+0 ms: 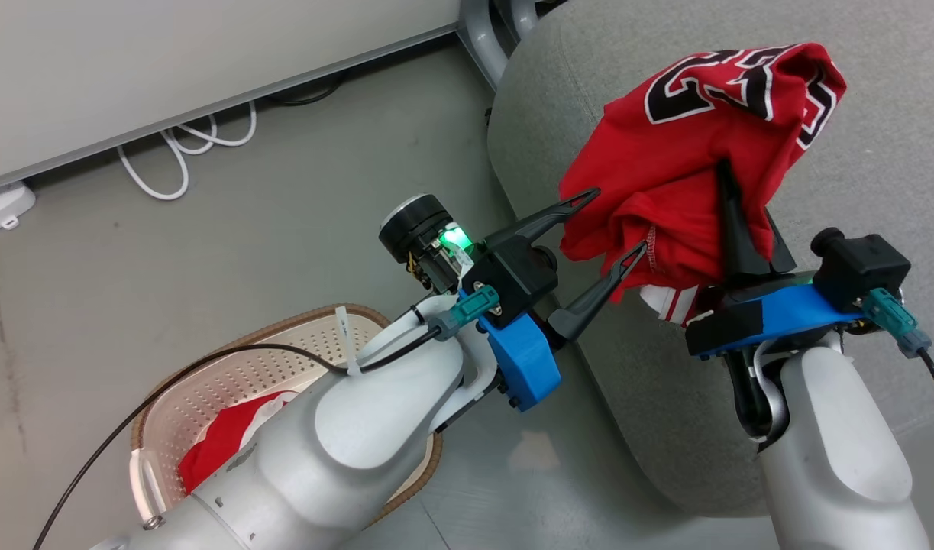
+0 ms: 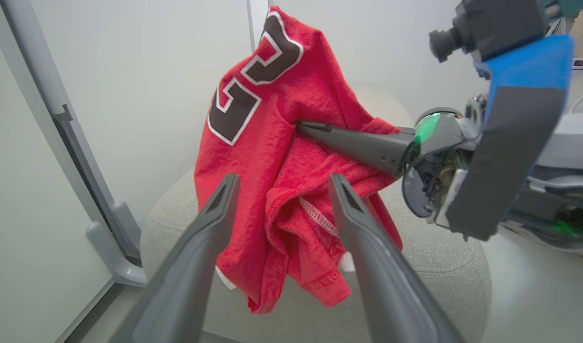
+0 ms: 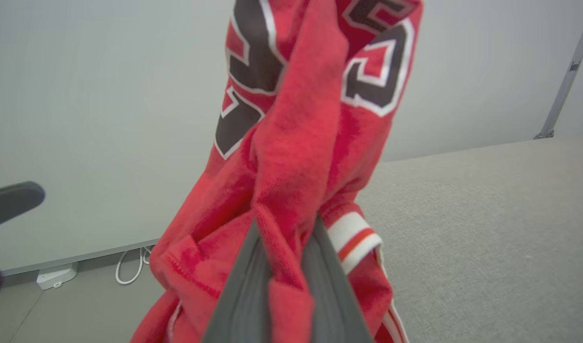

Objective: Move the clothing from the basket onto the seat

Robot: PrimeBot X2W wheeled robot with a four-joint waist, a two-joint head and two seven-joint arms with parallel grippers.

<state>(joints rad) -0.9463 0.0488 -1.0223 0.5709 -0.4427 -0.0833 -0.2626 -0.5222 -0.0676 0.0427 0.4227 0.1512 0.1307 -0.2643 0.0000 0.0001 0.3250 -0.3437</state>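
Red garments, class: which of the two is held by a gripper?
The jersey with black-and-white lettering, pinched in the shut right gripper over the seat; the other red garment lies in the basket.

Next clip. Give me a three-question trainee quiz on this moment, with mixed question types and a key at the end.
1. Fill in: the jersey hangs from the ____ gripper.
2. True or false: the left gripper is shut.
3. Where does the other red garment lie? A) in the basket B) in the left gripper C) draped over the jersey
Key: 1 right gripper; 2 false, it stands open; 3 A.
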